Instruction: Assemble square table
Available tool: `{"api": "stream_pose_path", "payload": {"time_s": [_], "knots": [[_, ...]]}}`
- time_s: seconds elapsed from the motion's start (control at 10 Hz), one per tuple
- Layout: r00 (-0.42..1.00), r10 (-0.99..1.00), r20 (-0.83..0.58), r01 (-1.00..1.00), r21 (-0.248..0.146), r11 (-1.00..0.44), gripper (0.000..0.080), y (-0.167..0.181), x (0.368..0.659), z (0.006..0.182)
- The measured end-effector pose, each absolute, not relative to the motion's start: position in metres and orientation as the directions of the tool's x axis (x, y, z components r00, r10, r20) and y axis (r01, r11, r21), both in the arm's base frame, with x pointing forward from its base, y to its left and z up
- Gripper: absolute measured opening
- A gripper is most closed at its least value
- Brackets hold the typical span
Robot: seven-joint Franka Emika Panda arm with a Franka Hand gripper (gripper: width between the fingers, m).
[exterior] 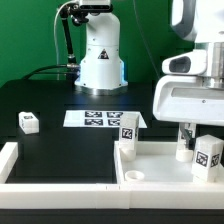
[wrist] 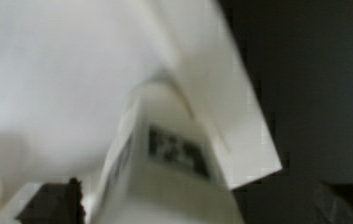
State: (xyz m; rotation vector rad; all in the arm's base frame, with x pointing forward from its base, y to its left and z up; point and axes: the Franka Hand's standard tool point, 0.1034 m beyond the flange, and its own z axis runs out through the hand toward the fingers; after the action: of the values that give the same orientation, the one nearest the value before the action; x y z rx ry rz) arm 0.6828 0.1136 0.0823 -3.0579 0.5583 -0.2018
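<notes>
The white two-finger gripper (exterior: 200, 138) hangs low at the exterior view's right, right over the white plastic square tray-like table top with its raised rim (exterior: 150, 152). That table top lies on the black desk (exterior: 60, 100), near the front and to the exterior view's right, with a round corner socket (exterior: 135, 178) showing at its near corner.

The dark fingers (exterior: 186, 131) hang above the tray. Just below them sits a small white leg with a black-and-white tag (exterior: 208, 155), and a plain white block (exterior: 184, 150) stands close beside it. The fingers are released, not clenched on anything.

A second tagged white leg (exterior: 128, 127) stands at the table top's far corner, on the exterior view's left. It cannot be told whether it rests on the rim or just behind it. A third tagged white leg (exterior: 28, 122) lies alone on the desk, well apart, far to the exterior view's left.

The marker board (exterior: 98, 118) lies flat in front of the white robot base (exterior: 100, 55). The long low white border wall (exterior: 15, 160) runs along the near left.

The wrist view is a blur: pale white surfaces up close and one black-and-white tag (wrist: 173, 150). Which part carries that tag is unclear.
</notes>
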Motion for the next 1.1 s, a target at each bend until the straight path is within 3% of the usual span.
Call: {"api": "stream_pose_path", "payload": {"time_s": [0.1, 0.2, 0.4, 0.7, 0.8, 0.9, 1.0, 1.1], "knots": [[0.975, -0.191, 0.11, -0.191, -0.008, -0.982, 0.0649, 0.1105, 0.685, 0.0876], [0.989, -0.103, 0.104, -0.104, 0.007, -0.995, 0.0649, 0.1053, 0.6854, 0.0877], [0.988, -0.115, 0.104, -0.116, 0.006, -0.993, 0.0649, 0.1056, 0.6854, 0.0874], [0.978, -0.18, 0.104, -0.18, -0.001, -0.984, 0.0252, 0.1047, 0.6855, 0.0874], [0.955, -0.279, 0.105, -0.279, -0.011, -0.96, 0.0252, 0.1036, 0.6858, 0.0876], [0.928, -0.359, 0.103, -0.359, -0.019, -0.933, 0.0078, 0.1034, 0.6858, 0.0875], [0.901, -0.421, 0.102, -0.421, -0.026, -0.907, 0.0025, 0.1036, 0.6857, 0.0874], [0.86, -0.501, 0.098, -0.5, -0.034, -0.865, 0.0025, 0.104, 0.6855, 0.0866]]}}
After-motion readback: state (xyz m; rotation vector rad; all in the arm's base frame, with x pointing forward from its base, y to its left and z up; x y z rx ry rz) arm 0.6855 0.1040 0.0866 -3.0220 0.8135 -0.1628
